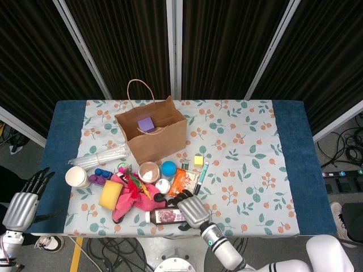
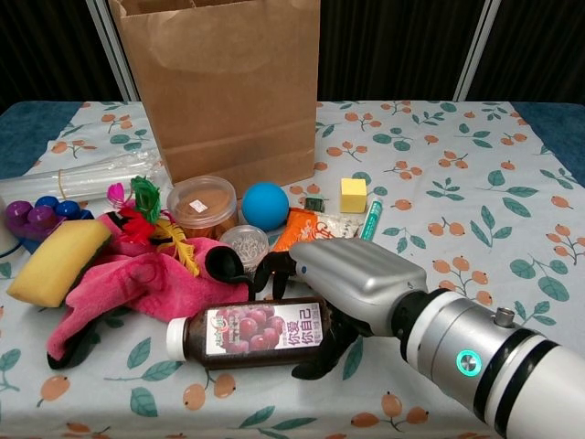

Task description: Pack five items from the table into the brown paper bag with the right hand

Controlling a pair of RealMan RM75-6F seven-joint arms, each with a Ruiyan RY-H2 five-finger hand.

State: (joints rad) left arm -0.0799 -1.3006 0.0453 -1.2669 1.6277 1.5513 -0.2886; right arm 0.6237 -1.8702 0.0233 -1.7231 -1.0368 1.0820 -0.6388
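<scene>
Around bottle (image 2: 256,333), right hand (image 2: 352,279)

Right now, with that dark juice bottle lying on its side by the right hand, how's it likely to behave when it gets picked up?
The juice bottle looks full of dark liquid, so probably heavy for its size. Lying on its side, it may roll if the right hand nudges it. Its glossy surface could be slippery, though the body looks rigid enough for a firm hold.

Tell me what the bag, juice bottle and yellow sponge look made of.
Bag: matte brown kraft paper, creased, twisted paper handle.
Juice bottle: probably clear glossy plastic, dark liquid inside, printed label, white cap.
Yellow sponge: soft matte foam, rounded edges.
</scene>
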